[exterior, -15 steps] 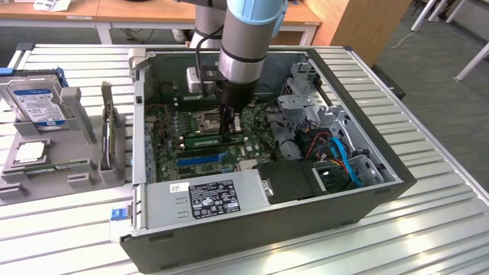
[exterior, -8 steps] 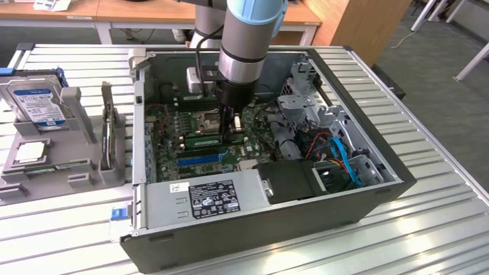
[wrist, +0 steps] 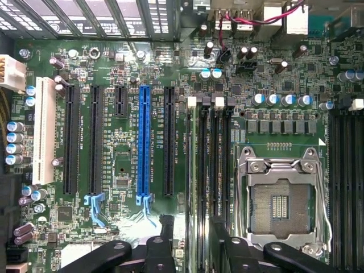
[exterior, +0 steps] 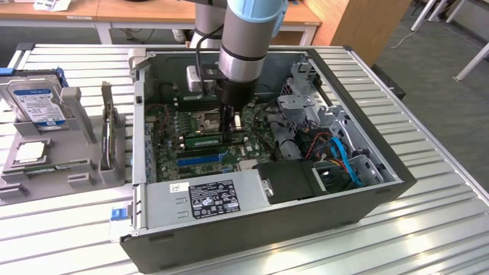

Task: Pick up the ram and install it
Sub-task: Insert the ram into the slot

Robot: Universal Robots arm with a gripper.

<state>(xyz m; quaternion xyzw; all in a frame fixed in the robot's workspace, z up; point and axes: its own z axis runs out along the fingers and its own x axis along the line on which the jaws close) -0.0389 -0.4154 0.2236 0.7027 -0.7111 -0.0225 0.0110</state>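
Inside the open PC case (exterior: 306,229), the gripper (exterior: 233,132) hangs straight down over the motherboard (exterior: 168,146), just beside the CPU socket (exterior: 200,119). The ram (exterior: 203,138) is right under the tips, standing on edge in a memory slot. In the exterior view its visible length runs from the gripper out toward 9 o'clock, long axis roughly 9–3, tipped slightly toward 8–2. No real offset; the stick is directly below. Wrist view: the gripper (wrist: 192,223) straddles the stick with one dark finger on each side (fingers (wrist: 166,233)). The jaws are spread with a gap to the ram (wrist: 196,170) on both sides, so by my read it's open and clamping nothing. There the ram shows edge-on as a thin pale strip, parallel to the blue slot (wrist: 144,142) and between it and the empty socket. It looks level along the slot; can't tell if the latches are clicked home. Appearance: long, narrow, thin green board with darker patches that read as chips. The hard drive (exterior: 36,103) sits at 9 o'clock of the case on the tabletop (exterior: 428,229), well apart.
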